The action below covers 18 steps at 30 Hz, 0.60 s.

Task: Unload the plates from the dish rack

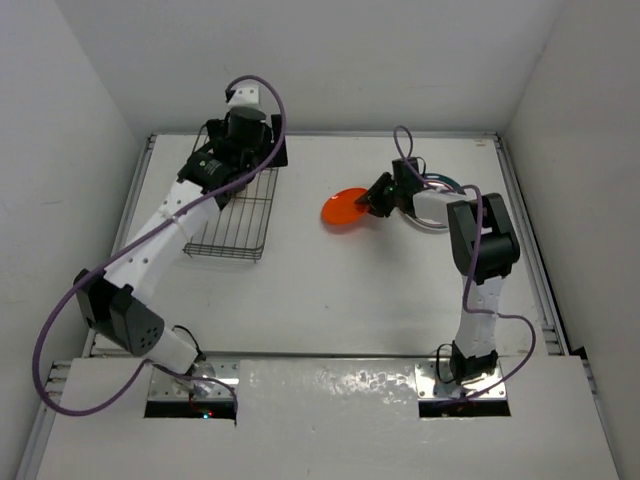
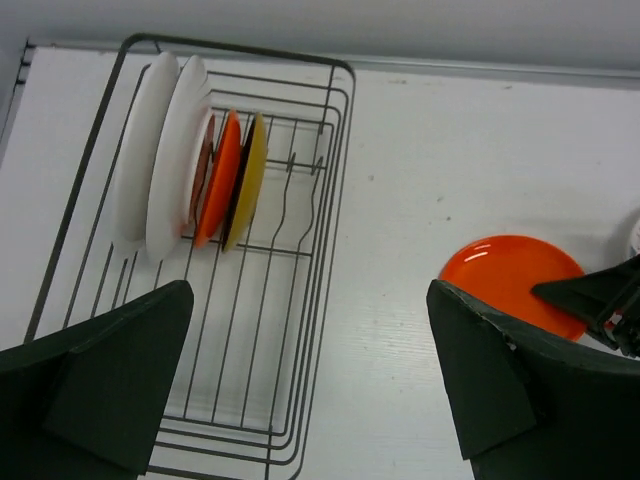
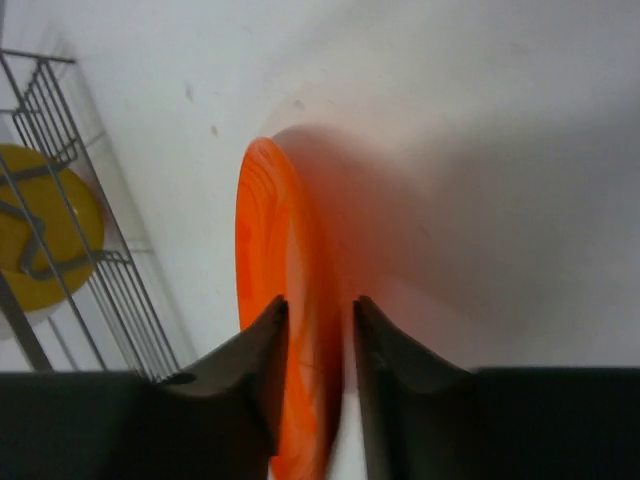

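Lets go of the orange plate's rim with the right gripper (image 3: 318, 330), low over the bench (image 1: 300, 300) at 3 o'clock of the rack (image 1: 240, 215), likely to lay it flat. Hovers the left gripper (image 2: 310, 390), spread apart, above the plates (image 2: 190, 160) standing at the rack's 12 o'clock end.

I see a plain orange plate (image 1: 343, 209), a white table (image 1: 330, 290), a dark wire rack (image 2: 262, 300), two plain white plates (image 2: 172, 160), a second orange plate (image 2: 222, 175) and a yellow plate (image 2: 250, 165).
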Each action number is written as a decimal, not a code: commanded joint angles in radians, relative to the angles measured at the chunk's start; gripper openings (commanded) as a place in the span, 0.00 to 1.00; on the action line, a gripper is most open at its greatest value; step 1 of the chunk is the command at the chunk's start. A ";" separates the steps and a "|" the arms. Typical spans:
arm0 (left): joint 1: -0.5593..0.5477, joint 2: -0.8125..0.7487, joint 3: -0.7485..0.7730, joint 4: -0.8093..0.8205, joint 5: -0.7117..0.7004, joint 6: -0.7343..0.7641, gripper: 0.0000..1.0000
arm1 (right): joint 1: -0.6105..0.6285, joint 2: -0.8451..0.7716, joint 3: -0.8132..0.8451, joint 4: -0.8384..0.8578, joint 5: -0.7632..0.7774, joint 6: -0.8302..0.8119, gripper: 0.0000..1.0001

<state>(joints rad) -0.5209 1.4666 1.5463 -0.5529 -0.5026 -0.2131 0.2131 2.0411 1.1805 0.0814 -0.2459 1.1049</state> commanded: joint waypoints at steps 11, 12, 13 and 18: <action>0.228 0.374 0.368 -0.245 0.337 -0.028 0.94 | 0.095 -0.115 0.279 -0.804 0.505 -0.221 0.99; 0.240 0.414 0.383 -0.243 0.348 -0.019 0.90 | 0.094 -0.155 0.215 -0.809 0.522 -0.230 0.99; 0.245 0.432 0.394 -0.239 0.373 -0.013 0.87 | 0.092 -0.198 0.181 -0.802 0.534 -0.237 0.99; 0.262 0.569 0.504 -0.252 0.392 0.015 0.68 | 0.094 -0.433 -0.034 -0.678 0.482 -0.286 0.99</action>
<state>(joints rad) -0.2771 1.9907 1.9800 -0.8040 -0.1524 -0.2256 0.3058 1.7119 1.2121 -0.6079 0.2035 0.8711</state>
